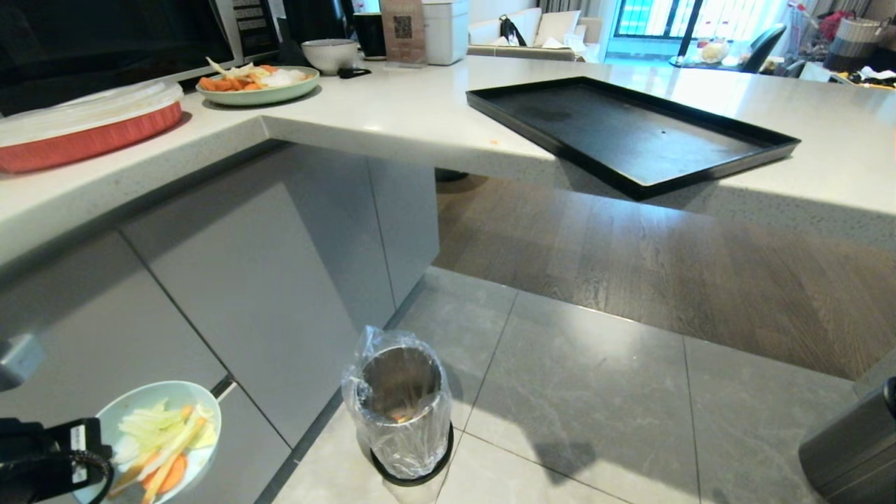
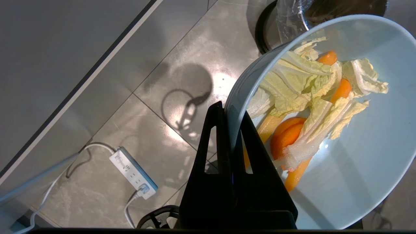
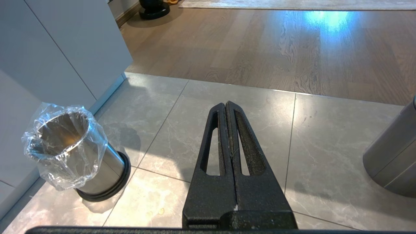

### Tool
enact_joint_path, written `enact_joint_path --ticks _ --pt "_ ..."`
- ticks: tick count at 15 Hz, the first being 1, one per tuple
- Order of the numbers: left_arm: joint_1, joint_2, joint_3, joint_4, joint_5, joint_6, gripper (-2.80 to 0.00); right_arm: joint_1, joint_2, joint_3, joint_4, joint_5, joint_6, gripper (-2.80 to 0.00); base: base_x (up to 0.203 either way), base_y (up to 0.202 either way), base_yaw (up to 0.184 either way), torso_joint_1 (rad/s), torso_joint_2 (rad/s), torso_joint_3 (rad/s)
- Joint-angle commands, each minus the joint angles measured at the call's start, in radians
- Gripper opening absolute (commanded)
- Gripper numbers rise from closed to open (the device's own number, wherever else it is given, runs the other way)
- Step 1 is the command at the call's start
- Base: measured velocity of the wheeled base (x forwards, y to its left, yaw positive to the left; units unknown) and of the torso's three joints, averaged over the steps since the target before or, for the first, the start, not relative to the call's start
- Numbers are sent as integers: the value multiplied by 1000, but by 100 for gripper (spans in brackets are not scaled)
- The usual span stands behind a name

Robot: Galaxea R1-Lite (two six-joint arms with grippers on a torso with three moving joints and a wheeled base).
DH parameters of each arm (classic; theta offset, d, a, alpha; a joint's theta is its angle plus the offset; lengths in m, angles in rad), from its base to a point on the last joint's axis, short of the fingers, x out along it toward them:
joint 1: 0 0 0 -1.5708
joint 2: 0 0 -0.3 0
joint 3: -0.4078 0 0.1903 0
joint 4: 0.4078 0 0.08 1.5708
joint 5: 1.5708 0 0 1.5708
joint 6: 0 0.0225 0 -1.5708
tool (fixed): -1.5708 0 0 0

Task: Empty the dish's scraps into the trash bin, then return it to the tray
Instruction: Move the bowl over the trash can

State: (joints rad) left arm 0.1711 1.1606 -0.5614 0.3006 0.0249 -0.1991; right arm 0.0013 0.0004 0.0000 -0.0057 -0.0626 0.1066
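Observation:
My left gripper [image 1: 96,442] [image 2: 231,110] is shut on the rim of the pale blue dish [image 1: 168,402] [image 2: 357,169], one finger inside and one outside. It holds the dish low over the floor, in front of the cabinet and left of the trash bin [image 1: 400,409] [image 3: 66,152]. The scraps [image 1: 162,441] [image 2: 308,91], cabbage, carrot slices and pale sticks, lie in the dish. The steel bin, lined with a clear bag, stands on the floor tiles. The black tray [image 1: 630,136] lies bare on the counter, one corner past the edge. My right gripper [image 3: 226,105] hangs shut over the tiles, holding nothing.
A green plate of vegetables [image 1: 259,87], a greyish bowl [image 1: 329,54] and a red covered dish [image 1: 84,129] sit on the counter. A dark grey cylinder [image 1: 854,448] [image 3: 393,159] stands at the right. A power strip [image 2: 133,172] with its cord lies on the floor.

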Motion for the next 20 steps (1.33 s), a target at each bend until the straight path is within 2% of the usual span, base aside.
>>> enact_joint_path --ticks 1,9,15,20 --pt "1 1 5 2 0 -2 -280 0 0 0 0 0 1 -280 0 0 0 0 0 0" --pt "1 -1 14 0 1 -2 -280 0 0 0 0 0 1 -280 0 0 0 0 0 0" --pt "2 -1 17 0 1 -3 -280 0 1 0 0 0 1 -280 -1 -142 -1 4 2 4" --pt "11 8 15 0 1 -12 -280 0 0 0 0 0 1 -280 0 0 0 0 0 0"
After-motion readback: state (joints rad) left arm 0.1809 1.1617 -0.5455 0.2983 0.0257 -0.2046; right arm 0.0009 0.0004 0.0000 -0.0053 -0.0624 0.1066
